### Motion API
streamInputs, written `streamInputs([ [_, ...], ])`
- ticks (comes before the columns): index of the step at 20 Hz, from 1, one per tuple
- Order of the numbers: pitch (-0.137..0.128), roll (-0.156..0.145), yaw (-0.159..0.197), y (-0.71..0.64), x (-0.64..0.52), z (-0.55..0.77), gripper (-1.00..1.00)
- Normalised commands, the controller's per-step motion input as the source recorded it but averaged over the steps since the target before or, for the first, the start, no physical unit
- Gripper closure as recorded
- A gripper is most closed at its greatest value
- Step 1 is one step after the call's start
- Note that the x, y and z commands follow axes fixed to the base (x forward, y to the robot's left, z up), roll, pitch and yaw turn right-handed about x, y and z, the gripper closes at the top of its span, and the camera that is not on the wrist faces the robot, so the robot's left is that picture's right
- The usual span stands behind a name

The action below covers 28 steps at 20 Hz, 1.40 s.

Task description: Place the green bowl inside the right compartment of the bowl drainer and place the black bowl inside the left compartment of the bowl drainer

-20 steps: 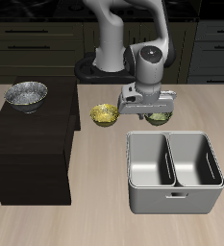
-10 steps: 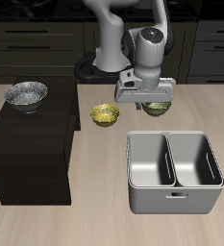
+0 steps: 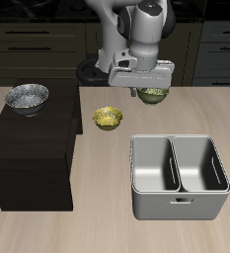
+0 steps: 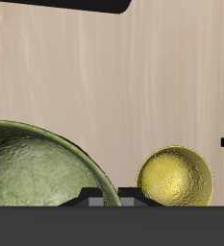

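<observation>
Above the table, behind the drainer point(image 3: 180, 176), the green bowl point(image 3: 154, 95) hangs from the gripper point(image 3: 149, 89), clear of the surface. In the wrist view the green bowl point(image 4: 41, 165) fills the space under the gripper, whose fingers sit at its rim; the jaws appear pinched on that rim, though the contact itself is mostly hidden.

Step in hand, as judged: carry phase for the green bowl, lifted but not yet over the drainer. Both wells look empty. The next move calls for travel toward the table's front until the bowl is over the right compartment, clear of the central divider and the tub wall, then a descent and release.

A yellow bowl point(image 3: 108, 118) rests on the table near the lifted one and beside the drainer's back corner; it also shows in the wrist view point(image 4: 176, 177). It is no part of the task. The black bowl point(image 3: 27, 97) sits untouched on the dark cabinet point(image 3: 28, 153), well apart from the drainer.

No brands, labels or writing are legible on any item.
</observation>
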Motion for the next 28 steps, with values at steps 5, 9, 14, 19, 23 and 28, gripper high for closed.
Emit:
streamInputs([
  [5,-0.058,-0.025,0.027,-0.15,0.12,0.49,1.0],
  [9,-0.043,-0.036,0.003,-0.17,0.12,0.43,1.0],
  [14,-0.005,-0.007,-0.003,-0.1,0.24,0.27,1.0],
  [19,-0.01,-0.025,-0.027,-0.13,0.24,0.36,1.0],
  [23,-0.039,-0.022,0.008,-0.07,0.21,0.43,1.0],
  [28,-0.026,-0.039,-0.015,-0.11,0.24,0.36,1.0],
])
